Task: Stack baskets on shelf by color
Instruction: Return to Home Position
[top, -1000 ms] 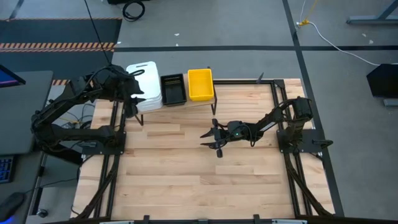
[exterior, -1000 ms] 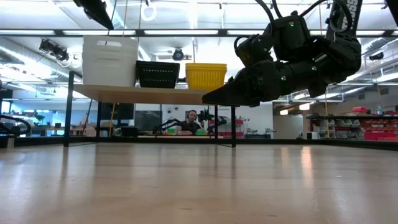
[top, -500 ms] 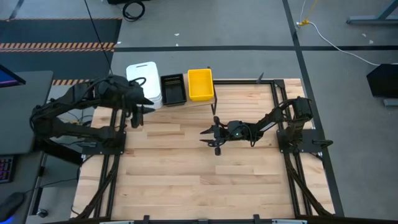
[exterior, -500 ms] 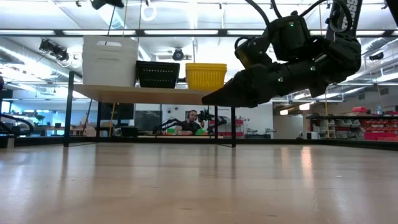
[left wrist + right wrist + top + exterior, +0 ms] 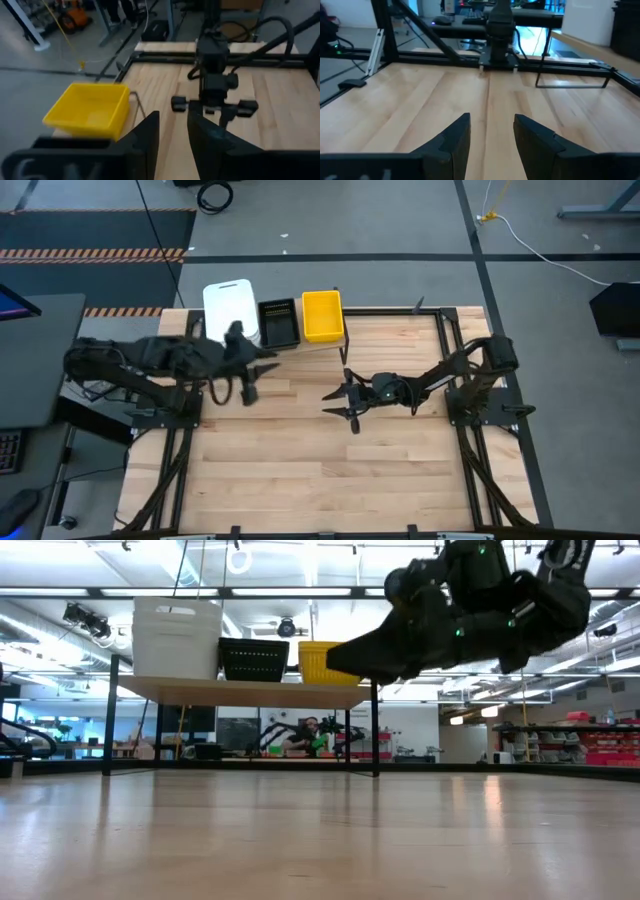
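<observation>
Here, the left gripper (image 5: pixel 254 373), parted and empty, lies just before the white baskets (image 5: pixel 228 305) on the shelf (image 5: pixel 230 692); right gripper (image 5: pixel 338 396), likewise parted, mid-table.

A robotics lab: bare grey floor (image 5: pixel 400 220) with a loose cable (image 5: pixel 540 245) at one o'clock, ceiling strip lights (image 5: pixel 300 591), stocked racks (image 5: pixel 600 745) beyond the bench (image 5: pixel 320 455).

**White, Black and Yellow on Pale Wood**

At the upper left of the low view, the white bins (image 5: pixel 177 637) were plain. The black bin (image 5: pixel 253 658) beside them was patterned with small holes, and the yellow bin (image 5: pixel 312 661) was bright. The shelf (image 5: pixel 230 692) was pale wood on black legs. From above, the table (image 5: pixel 300 470) showed light wooden slats, the floor (image 5: pixel 400 220) was grey, and an orange-and-black striped strip (image 5: pixel 90 253) ran across the upper left.
</observation>
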